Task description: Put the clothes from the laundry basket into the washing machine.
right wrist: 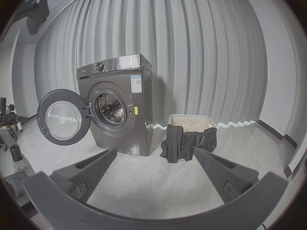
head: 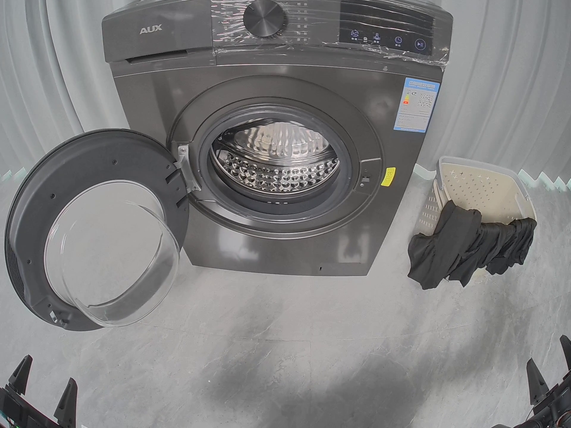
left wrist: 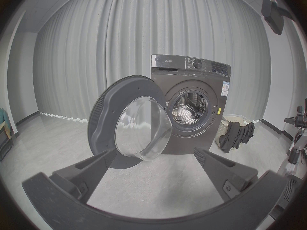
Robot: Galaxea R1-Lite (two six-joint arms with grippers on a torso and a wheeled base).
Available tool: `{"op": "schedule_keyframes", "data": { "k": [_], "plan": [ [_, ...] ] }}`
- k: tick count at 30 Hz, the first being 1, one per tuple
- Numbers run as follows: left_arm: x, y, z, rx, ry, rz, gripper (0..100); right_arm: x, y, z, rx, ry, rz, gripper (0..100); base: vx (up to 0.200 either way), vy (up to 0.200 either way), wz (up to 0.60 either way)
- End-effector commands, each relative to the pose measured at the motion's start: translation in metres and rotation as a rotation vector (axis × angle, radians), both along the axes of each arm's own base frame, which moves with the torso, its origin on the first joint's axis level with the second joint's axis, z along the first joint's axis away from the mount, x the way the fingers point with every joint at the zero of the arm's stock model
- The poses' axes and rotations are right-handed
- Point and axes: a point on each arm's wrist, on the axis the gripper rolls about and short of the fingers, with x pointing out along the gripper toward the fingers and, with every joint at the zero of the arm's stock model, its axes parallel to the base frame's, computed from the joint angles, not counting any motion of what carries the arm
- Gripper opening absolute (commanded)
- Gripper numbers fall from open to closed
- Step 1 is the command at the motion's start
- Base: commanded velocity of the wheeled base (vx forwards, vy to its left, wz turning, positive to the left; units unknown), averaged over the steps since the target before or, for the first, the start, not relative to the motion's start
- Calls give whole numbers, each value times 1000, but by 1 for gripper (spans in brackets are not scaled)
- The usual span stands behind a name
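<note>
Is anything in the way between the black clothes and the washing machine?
Nothing visible. The grey washing machine has its round door open, and floor separates its steel drum from the black clothes draped over the cream basket.

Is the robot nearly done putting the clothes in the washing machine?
Barely started. Done: the door stands open, and the drum looks empty. In hand: nothing; the left end effector and right end effector are open. Left: the dark clothes draped over the laundry basket need moving.
</note>
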Motion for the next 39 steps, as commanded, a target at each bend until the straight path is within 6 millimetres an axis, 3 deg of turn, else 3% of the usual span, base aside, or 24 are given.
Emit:
{"op": "schedule_keyframes", "data": {
  "k": [1, 13, 17, 23, 39],
  "plan": [
    [0, 0, -5, 0, -2, 1, 100, 0, 0, -5, 0, 3, 0, 100, 0, -200, 0],
    [0, 0, -5, -2, -2, 1, 100, 0, 0, -5, 0, 3, 0, 100, 0, -200, 0],
    [0, 0, -5, -2, 0, 1, 100, 0, 0, -5, -2, 2, 0, 100, 0, 0, 0],
    [0, 0, -5, -2, 0, 1, 100, 0, 0, -5, 0, 1, 0, 100, 0, 0, -600],
    [0, 0, -5, -2, 0, 1, 100, 0, 0, -5, 0, 3, 0, 100, 0, 0, 0]
  ]
}}
